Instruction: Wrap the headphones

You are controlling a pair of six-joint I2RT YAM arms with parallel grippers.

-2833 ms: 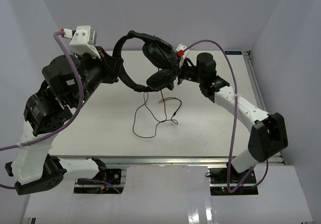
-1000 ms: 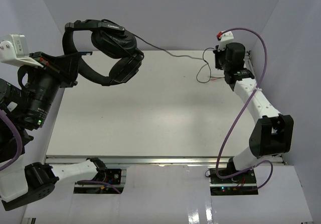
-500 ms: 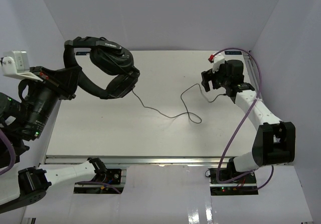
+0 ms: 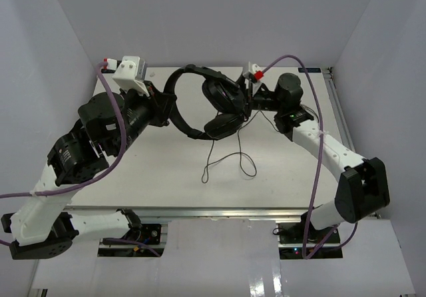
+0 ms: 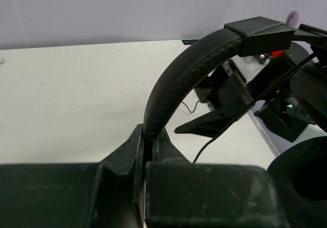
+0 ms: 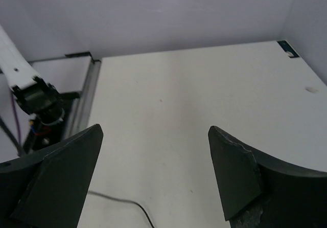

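- Since the left gripper (image 4: pixel 162 105) is clamped on the thin headband, the headphones (image 4: pixel 212 104) hang above the table (image 4: pixel 133 170), upper centre of the top view.
- Right gripper (image 4: pixel 250 99): just beside the earcups, fingers apart, gripping nothing.
- Probably light, with a stiff band. The cord (image 4: pixel 206 167) looks limp and slippery, so it is best pinched near an earcup.
- Black, padded oval cups, cord trailing onto the table.
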